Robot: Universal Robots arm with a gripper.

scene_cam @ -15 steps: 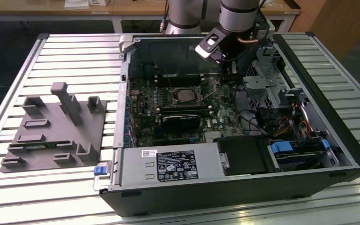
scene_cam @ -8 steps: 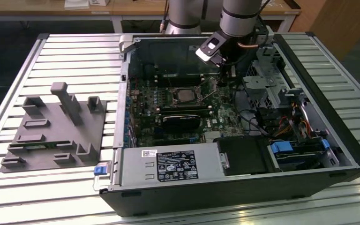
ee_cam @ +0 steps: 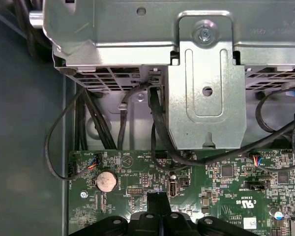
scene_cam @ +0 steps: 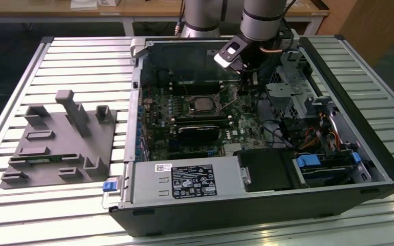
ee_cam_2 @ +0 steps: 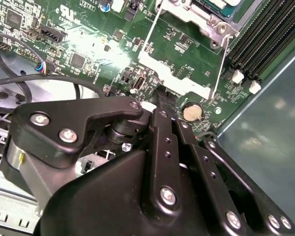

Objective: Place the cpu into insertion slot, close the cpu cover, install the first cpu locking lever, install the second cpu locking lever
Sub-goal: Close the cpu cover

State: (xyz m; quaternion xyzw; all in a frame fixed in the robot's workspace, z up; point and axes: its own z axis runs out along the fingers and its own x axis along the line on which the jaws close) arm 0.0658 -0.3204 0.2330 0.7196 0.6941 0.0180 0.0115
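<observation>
- One cpu [scene_cam: 200,104], a small flat square chip with a dull silver-brown metal top, lies in the insertion slot [scene_cam: 189,100], the black-rimmed square socket near the middle of the exterior view.
- Swung open beside the chip stands the cpu cover [ee_cam_2: 201,17], a thin grey metal frame with a square window.
- Two thin bright wire levers [ee_cam_2: 151,32] [ee_cam_2: 220,66] run along opposite sides of the socket. I cannot tell whether they are latched.
- All of this sits on the green circuit board [scene_cam: 248,125] inside the open black computer case [scene_cam: 252,210].
- Long narrow black memory slots [ee_cam_2: 270,34] lie just beside the socket.
- The black pincer [scene_cam: 247,83] [ee_cam_2: 163,94] [ee_cam: 160,200] hangs low over the board, near the socket on the exterior view's right. Its fingers are clenched together with nothing between them.
- A round silver coin battery [ee_cam_2: 191,112] [ee_cam: 106,181] sits on the board close to the fingertips in both wrist views.
- Beyond the board's edge, black cables [ee_cam: 157,128] drop from a grey sheet-metal drive cage [ee_cam: 206,73].
- The case rests on a slatted aluminium desk [scene_cam: 80,56].
- A grey moulded fixture block [scene_cam: 60,138] stands on the desk toward the exterior view's left, well apart from the case's inside.
</observation>
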